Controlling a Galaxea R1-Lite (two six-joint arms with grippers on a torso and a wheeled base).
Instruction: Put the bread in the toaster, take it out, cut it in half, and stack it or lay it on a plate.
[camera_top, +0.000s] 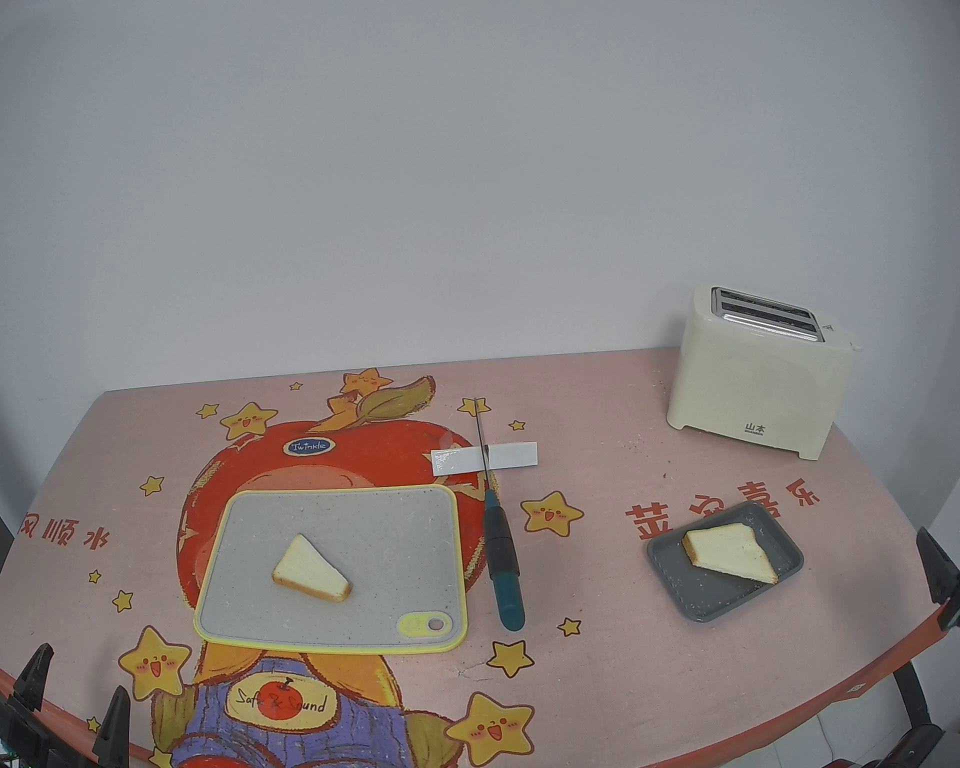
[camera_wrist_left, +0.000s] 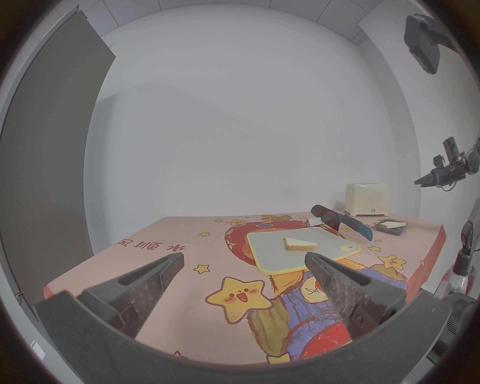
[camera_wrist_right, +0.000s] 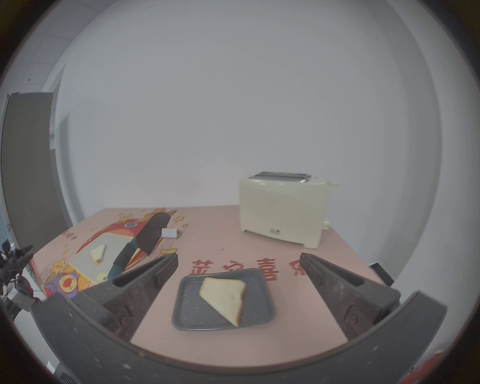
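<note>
One half slice of bread (camera_top: 311, 569) lies on the grey cutting board (camera_top: 400, 540) at the table's front left. The other half (camera_top: 731, 552) rests on the dark grey plate (camera_top: 720, 595) at the front right, also seen as bread (camera_wrist_right: 223, 299) on the plate (camera_wrist_right: 190, 310). The cream toaster (camera_top: 758, 372) stands at the back right with empty slots. A knife (camera_top: 499, 545) with a blue handle lies beside the board. My left gripper (camera_wrist_left: 244, 266) hangs open off the table's front left corner. My right gripper (camera_wrist_right: 235, 266) is open, held back from the plate.
A small white block (camera_top: 484, 457) props the knife's blade behind the board. The table (camera_top: 600, 640) is pink with a cartoon print. A plain wall stands behind it. Bare room lies between board and plate.
</note>
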